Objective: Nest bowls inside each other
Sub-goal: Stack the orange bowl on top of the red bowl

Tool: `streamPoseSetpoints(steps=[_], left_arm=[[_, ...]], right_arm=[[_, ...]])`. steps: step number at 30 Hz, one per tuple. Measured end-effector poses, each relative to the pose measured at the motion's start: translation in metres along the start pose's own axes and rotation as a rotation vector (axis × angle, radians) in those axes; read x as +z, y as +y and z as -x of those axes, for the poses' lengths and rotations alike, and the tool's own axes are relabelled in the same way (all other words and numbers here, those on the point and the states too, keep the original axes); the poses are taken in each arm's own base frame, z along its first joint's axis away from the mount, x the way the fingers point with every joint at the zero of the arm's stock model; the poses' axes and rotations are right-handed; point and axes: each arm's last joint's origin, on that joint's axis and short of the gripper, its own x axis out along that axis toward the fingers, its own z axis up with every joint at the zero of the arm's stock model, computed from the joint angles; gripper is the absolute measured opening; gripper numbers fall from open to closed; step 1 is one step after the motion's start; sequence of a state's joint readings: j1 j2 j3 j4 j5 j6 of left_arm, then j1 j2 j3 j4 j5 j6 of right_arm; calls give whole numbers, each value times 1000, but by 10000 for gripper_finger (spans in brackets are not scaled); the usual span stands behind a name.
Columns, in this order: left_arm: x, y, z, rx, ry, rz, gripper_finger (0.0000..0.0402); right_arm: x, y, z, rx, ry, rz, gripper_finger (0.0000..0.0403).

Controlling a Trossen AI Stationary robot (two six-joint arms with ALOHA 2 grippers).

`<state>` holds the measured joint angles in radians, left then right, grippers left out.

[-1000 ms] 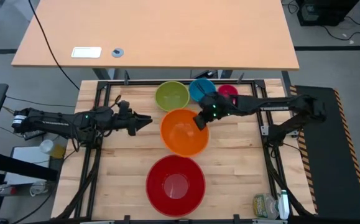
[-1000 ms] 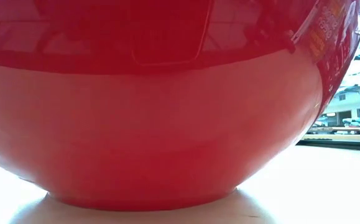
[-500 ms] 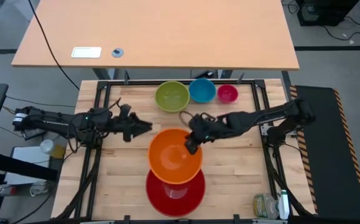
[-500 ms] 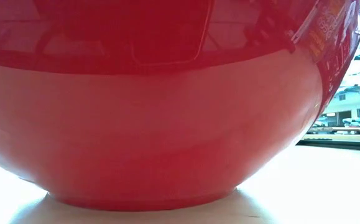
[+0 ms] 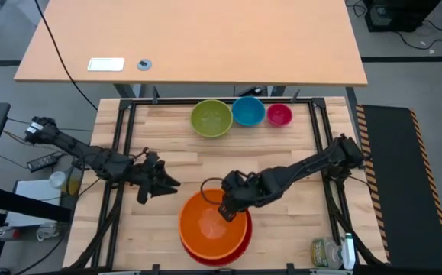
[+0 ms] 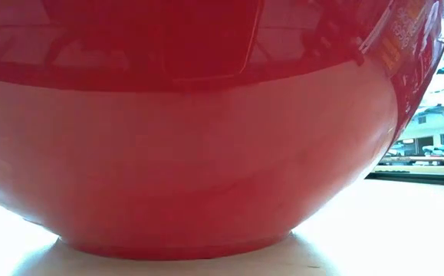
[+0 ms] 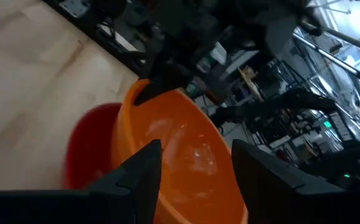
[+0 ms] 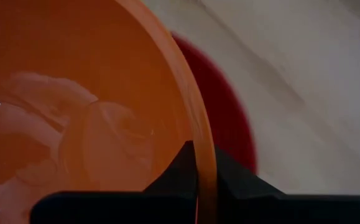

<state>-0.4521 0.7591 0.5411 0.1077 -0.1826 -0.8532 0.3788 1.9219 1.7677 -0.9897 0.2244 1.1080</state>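
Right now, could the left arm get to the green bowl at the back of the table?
Probably yes. The left gripper hangs empty over bare wood, and nothing lies between it and the green bowl. The right gripper is busy nearer the front, clamped on the orange bowl's rim above the red bowl.

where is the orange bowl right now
In the high view the orange bowl sits over the red bowl at the table's near middle, its rim pinched by the right gripper.

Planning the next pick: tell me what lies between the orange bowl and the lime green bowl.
In the high view, only bare wooden table separates the orange bowl, held at its rim by the right end effector, from the lime green bowl.
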Motion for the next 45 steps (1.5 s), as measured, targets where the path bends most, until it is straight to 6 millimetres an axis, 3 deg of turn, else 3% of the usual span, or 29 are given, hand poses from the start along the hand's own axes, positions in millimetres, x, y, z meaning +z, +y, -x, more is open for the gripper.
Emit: streamPoseSetpoints(steps=[6, 13, 18, 34, 45], left_arm=[[-9, -9, 2, -45, 40, 24, 186], [-12, -11, 3, -58, 54, 27, 185], [-10, -10, 3, -26, 16, 22, 185], [-9, -10, 3, -1, -19, 15, 185], [-8, -9, 3, 17, -45, -14, 185]], right_arm=[[-16, 4, -38, -92, 63, 43, 27], [-20, 4, -50, -116, 70, 57, 53], [-17, 2, -50, -121, 73, 86, 85], [-3, -4, -52, -23, 272, 4, 243], [2, -12, -20, -38, 256, -25, 254]])
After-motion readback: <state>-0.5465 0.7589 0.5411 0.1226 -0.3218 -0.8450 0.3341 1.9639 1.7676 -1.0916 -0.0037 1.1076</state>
